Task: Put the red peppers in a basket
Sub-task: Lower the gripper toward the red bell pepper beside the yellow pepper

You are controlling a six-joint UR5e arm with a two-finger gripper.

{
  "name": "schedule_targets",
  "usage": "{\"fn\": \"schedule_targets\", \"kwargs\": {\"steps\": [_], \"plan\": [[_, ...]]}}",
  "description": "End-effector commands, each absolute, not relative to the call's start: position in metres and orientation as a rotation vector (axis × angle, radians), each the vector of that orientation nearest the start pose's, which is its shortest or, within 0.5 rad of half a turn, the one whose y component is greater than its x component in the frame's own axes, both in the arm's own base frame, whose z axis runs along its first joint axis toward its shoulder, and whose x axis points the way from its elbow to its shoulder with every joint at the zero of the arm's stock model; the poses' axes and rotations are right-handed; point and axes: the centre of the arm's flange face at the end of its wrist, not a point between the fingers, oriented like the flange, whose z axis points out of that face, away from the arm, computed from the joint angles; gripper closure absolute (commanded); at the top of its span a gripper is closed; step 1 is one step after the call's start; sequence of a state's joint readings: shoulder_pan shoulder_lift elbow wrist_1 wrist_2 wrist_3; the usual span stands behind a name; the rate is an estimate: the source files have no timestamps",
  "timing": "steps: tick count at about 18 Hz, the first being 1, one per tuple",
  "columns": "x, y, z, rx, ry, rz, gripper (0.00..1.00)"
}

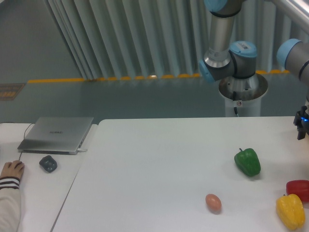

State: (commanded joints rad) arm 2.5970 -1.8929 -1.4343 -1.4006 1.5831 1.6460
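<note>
The red pepper (pixel 298 189) lies at the right edge of the white table (pixel 159 164), partly cut off by the frame and touching the yellow pepper (pixel 290 211) in front of it. My gripper (pixel 302 126) shows only as a dark sliver at the right border, well above the red pepper; its fingers are cut off, so open or shut cannot be read. No basket is in view.
A green pepper (pixel 247 162) sits left of the red one. A pinkish egg-shaped object (pixel 213 202) lies near the front. On the left side table are a closed laptop (pixel 57 134), a small dark device (pixel 48 163) and a person's hand (pixel 11 170).
</note>
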Motion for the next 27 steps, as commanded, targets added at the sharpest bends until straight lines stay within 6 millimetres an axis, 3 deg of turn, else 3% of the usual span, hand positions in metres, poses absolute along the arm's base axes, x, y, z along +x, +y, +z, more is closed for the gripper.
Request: {"fn": "schedule_targets", "kwargs": {"steps": [8, 11, 16, 21, 25, 27], "plan": [[-0.451, 0.440, 0.385, -2.994, 1.012, -0.010, 0.00], [-0.455, 0.438, 0.391, -2.992, 0.989, 0.109, 0.00], [-0.458, 0.440, 0.390, -3.007, 1.010, 0.164, 0.00], [-0.477, 0.454, 0.357, -2.985, 1.056, 0.170, 0.00], [-0.490, 0.459, 0.334, -2.882, 1.360, 0.147, 0.00], [-0.491, 0.460, 0.328, -2.853, 1.432, 0.134, 0.00]]}}
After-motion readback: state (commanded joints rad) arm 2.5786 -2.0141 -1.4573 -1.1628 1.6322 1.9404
